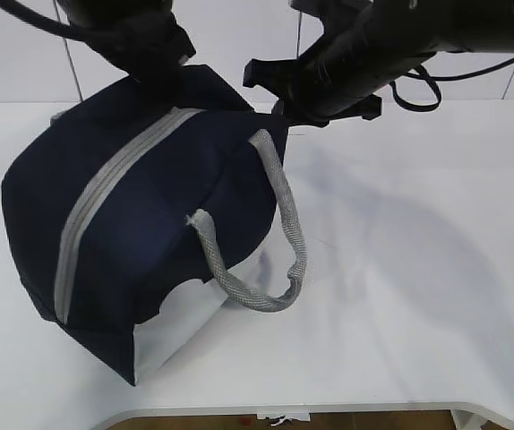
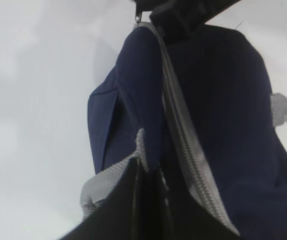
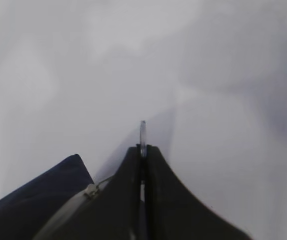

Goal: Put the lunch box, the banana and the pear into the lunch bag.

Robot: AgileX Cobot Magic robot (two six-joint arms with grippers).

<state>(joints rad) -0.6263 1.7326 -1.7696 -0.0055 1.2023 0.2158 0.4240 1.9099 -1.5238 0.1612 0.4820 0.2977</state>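
Note:
The navy lunch bag [image 1: 149, 224] is held up, tilted, over the white table, its grey zipper [image 1: 105, 193] closed along the top. My left gripper [image 1: 163, 72] is at the bag's top, beside the zipper. In the left wrist view it [image 2: 148, 167] is shut on the bag's navy fabric beside a grey webbing handle [image 2: 108, 180]. My right gripper [image 1: 284, 103] is at the bag's far right corner. In the right wrist view it [image 3: 143, 146] is shut on the metal ring pull [image 3: 143, 131], which sticks out past its fingertips. The lunch box, banana and pear are out of view.
The bag's other grey handle [image 1: 284, 224] loops down over its white lower panel [image 1: 181, 327]. Bare white table [image 1: 436, 269] stretches to the right of the bag. The table's front edge [image 1: 329, 408] runs just below the bag.

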